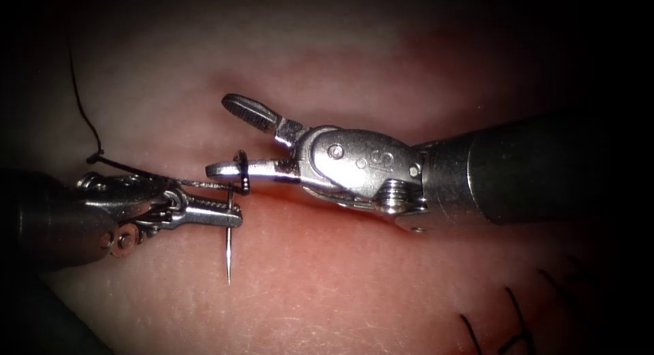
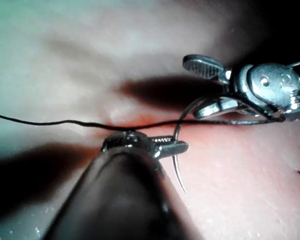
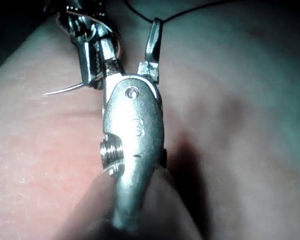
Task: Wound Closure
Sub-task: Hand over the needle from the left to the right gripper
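Note:
My left tool (image 1: 231, 215) comes in from the left with its jaws shut on the curved needle (image 1: 229, 253) near mid-curve, a little toward the tip. The needle is out of the tissue (image 1: 354, 280), its tip pointing down just above the surface. In the left wrist view the same grip (image 2: 172, 146) and needle (image 2: 179, 175) show. My right tool (image 1: 219, 134) stands open and holds nothing; its lower jaw lies by the needle's tail end. Dark thread (image 1: 122, 165) runs left from the tail, then up. The right wrist view shows the right tool (image 3: 132, 35) open beside the needle (image 3: 62, 90).
Dark stitch threads (image 1: 514, 321) lie on the tissue at the lower right. A reddish strip (image 1: 340, 219) crosses the tissue under the right tool. The thread (image 2: 50, 122) runs loosely across the left wrist view. The right shaft (image 1: 545, 167) fills the right side.

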You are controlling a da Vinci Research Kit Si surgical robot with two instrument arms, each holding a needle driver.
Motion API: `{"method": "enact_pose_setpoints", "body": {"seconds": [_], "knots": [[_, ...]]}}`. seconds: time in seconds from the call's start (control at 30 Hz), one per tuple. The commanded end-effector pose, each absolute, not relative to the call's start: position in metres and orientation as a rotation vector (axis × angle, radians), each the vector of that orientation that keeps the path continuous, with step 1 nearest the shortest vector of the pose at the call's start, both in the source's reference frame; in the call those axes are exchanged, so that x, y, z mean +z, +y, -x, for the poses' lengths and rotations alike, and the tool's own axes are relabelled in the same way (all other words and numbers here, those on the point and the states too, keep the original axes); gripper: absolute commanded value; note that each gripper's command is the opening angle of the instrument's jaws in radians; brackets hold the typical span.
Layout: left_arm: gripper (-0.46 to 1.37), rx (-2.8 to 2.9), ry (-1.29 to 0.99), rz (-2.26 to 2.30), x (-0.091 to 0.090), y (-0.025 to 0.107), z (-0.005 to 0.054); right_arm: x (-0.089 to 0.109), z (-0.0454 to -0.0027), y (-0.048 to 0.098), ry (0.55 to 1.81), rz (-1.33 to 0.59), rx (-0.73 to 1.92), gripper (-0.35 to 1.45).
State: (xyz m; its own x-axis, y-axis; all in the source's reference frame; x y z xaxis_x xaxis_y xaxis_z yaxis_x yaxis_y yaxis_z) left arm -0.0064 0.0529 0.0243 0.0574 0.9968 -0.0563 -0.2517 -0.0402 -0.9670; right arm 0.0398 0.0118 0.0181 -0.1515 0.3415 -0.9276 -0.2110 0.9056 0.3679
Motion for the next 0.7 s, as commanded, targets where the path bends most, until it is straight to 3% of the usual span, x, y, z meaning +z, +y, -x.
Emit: {"method": "enact_pose_setpoints", "body": {"seconds": [0.03, 0.07, 0.13, 0.17, 0.67, 0.7], "knots": [[-0.35, 1.302, -0.961, 1.094, 0.0243, 0.0528, 0.0064, 0.0182, -0.0398, 0.0119, 1.655, -0.096, 0.478, 1.01], [-0.35, 1.302, -0.961, 1.094, 0.0243, 0.0528, 0.0064, 0.0183, -0.0398, 0.0119, 1.655, -0.084, 0.469, 0.75], [-0.35, 1.3, -0.961, 1.097, 0.0243, 0.0528, 0.0064, 0.0183, -0.0398, 0.012, 1.655, -0.086, 0.468, -0.07], [-0.35, 1.3, -0.961, 1.097, 0.0243, 0.0527, 0.0064, 0.0183, -0.0397, 0.0122, 1.656, -0.082, 0.462, -0.34], [-0.35, 1.349, -0.939, 1.109, 0.0239, 0.0526, 0.0067, 0.018, -0.0396, 0.0126, 1.647, -0.121, 0.415, -0.35], [-0.25, 1.377, -0.892, 1.129, 0.0239, 0.0526, 0.0069, 0.018, -0.0395, 0.0126, 1.647, -0.121, 0.415, -0.35]]}}
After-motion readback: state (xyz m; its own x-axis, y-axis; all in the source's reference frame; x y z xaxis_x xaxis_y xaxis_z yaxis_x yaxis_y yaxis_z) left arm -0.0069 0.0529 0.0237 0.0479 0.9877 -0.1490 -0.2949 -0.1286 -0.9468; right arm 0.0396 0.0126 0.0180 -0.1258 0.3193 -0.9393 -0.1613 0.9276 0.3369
